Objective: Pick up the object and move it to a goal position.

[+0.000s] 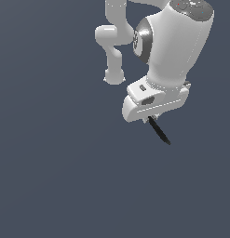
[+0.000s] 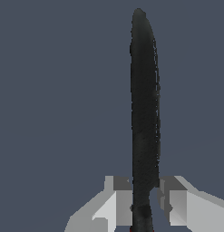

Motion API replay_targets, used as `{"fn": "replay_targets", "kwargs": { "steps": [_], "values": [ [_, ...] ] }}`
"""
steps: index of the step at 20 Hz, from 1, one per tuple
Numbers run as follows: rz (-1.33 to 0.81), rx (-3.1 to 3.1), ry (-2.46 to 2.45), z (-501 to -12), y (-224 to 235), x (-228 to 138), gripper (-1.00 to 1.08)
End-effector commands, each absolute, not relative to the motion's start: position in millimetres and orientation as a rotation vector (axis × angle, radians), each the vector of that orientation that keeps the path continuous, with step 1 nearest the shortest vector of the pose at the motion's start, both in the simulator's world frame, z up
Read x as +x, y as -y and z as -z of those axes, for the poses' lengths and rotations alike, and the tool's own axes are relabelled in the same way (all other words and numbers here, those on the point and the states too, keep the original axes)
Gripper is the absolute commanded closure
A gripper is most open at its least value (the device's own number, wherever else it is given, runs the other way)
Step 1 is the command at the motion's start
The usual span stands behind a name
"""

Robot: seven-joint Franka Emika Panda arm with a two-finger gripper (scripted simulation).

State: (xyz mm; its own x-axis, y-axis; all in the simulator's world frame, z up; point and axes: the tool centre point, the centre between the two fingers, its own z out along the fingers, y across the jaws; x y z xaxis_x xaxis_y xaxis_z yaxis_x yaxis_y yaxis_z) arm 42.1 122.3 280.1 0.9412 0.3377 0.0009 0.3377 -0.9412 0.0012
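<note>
Against a plain slate-grey background, the white arm's tool (image 2: 145, 206) grips the object (image 2: 144, 113). Its fingers (image 2: 119, 204) are clamped on the stick, whose black tapered end juts out below.

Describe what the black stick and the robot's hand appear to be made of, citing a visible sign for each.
Black stick: matte, faintly grainy dark surface without glints, possibly rubber or coated plastic; a render leaves this open. Hand: smooth pale grey, softly shaded, like moulded plastic or painted metal.

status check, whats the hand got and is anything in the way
Hand shut on the knife-like stick. Black tapered end sticks out below the hand, stick off the surface. Nothing seen in the way.
</note>
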Motion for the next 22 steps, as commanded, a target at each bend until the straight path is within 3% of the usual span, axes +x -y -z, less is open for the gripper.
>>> {"fn": "replay_targets", "kwargs": {
  "steps": [1, 12, 22],
  "values": [
    [-0.001, 3.094, -0.538, -309, -128, 38, 1.08],
    [0.000, 3.095, -0.538, -421, -148, 28, 1.08],
    [0.000, 3.096, -0.537, -468, -158, 26, 1.08]
  ]
}}
